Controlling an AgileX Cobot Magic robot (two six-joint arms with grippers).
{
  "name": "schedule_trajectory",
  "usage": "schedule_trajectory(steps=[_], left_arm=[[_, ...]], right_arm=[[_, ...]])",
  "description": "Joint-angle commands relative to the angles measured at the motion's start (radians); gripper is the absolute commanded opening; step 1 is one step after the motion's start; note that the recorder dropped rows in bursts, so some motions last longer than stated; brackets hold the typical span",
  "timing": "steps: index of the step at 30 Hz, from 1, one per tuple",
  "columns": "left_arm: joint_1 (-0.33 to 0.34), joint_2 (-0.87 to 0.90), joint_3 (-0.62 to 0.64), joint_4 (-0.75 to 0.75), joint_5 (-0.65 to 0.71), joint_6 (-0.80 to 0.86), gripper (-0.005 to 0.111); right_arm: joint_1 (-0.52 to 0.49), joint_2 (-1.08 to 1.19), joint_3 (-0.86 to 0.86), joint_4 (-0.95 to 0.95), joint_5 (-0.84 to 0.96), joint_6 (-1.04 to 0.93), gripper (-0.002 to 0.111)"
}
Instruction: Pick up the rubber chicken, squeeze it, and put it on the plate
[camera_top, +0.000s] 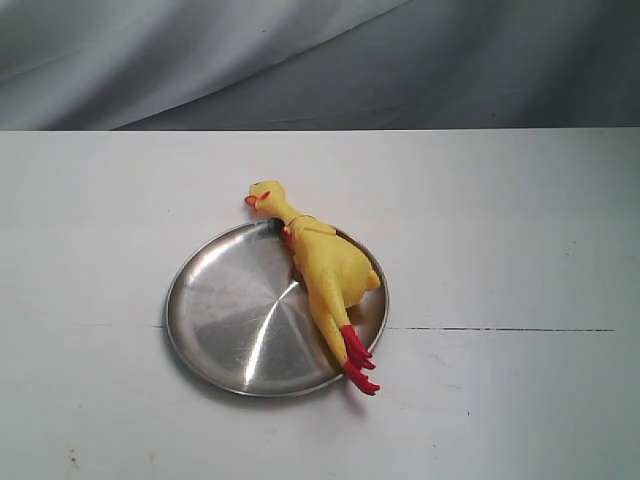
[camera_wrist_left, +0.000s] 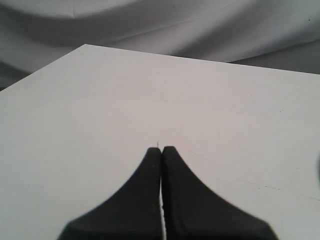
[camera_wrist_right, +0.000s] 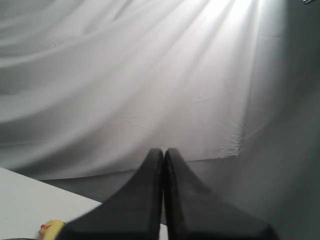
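The yellow rubber chicken (camera_top: 322, 270) lies across the right side of the steel plate (camera_top: 225, 320), its head past the far rim and its red feet over the near rim. No gripper shows in the exterior view. In the left wrist view my left gripper (camera_wrist_left: 161, 149) is shut with nothing between its fingers, over bare white table. My right gripper (camera_wrist_right: 164, 151) is shut too, empty, held above the table facing the grey backdrop; a bit of the rubber chicken's head (camera_wrist_right: 50, 229) peeks in at that view's corner.
The white table (camera_top: 500, 240) has a thin dark seam (camera_top: 500, 329) running right from the plate. Grey cloth (camera_top: 300, 60) hangs behind the far edge.
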Motion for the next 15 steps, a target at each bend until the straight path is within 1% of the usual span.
schedule_trajectory(steps=[1, 12, 14, 15], left_arm=[[0.001, -0.004, 0.005, -0.004, -0.018, -0.004, 0.000], [0.001, -0.004, 0.005, -0.004, -0.018, -0.004, 0.000], [0.001, -0.004, 0.005, -0.004, -0.018, -0.004, 0.000], [0.001, -0.004, 0.005, -0.004, -0.018, -0.004, 0.000]], right_arm=[[-0.002, -0.003, 0.004, 0.003, -0.004, 0.005, 0.000], [-0.006, -0.003, 0.004, 0.010, 0.002, 0.016, 0.000], [-0.047, -0.003, 0.004, 0.016, 0.003, 0.040, 0.000], [-0.085, -0.003, 0.004, 0.020, 0.005, 0.056, 0.000]])
